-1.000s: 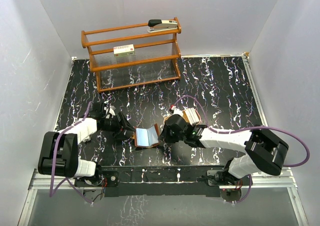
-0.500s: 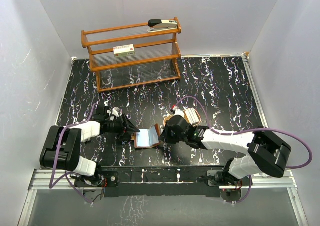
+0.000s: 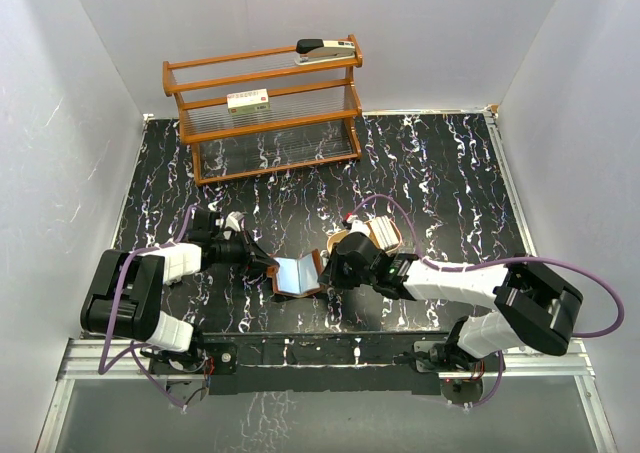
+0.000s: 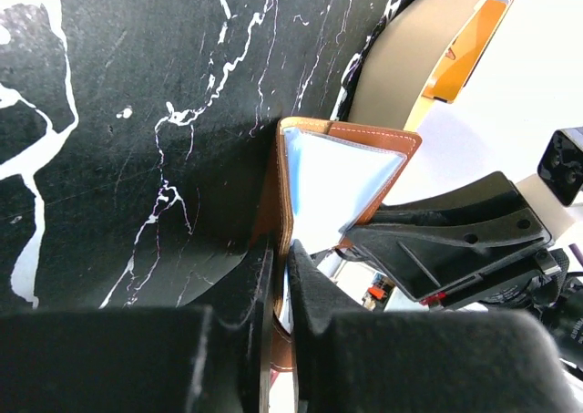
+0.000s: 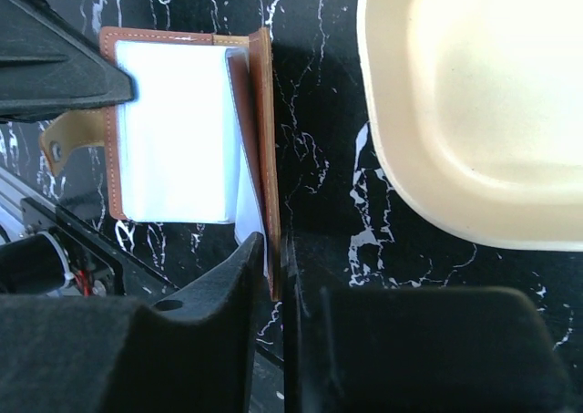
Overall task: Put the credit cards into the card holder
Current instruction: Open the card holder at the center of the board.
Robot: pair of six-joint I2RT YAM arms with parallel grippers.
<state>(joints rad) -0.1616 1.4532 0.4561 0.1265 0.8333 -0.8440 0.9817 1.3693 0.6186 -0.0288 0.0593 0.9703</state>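
The brown leather card holder [image 3: 312,261] lies open between my two grippers, near the table's front edge. Pale blue-white plastic sleeves [image 3: 293,271] fill its inside; they also show in the left wrist view [image 4: 339,180] and the right wrist view [image 5: 173,139]. My left gripper [image 3: 270,265] is shut on the holder's left flap [image 4: 273,203], the leather edge pinched between its fingers. My right gripper [image 3: 326,270] is shut on the upright right flap [image 5: 266,130]. The small snap tab [image 5: 66,141] sticks out on the left side.
A shallow tan tray [image 5: 483,112] sits just behind the right gripper, with a stack of white cards in it. A wooden shelf rack [image 3: 265,113] stands at the back with a stapler [image 3: 325,49] on top and a white red-labelled box [image 3: 249,100] on a middle shelf.
My left gripper has closed from wide open onto the holder's left flap and shifted slightly right. The right gripper has stayed on the right flap.
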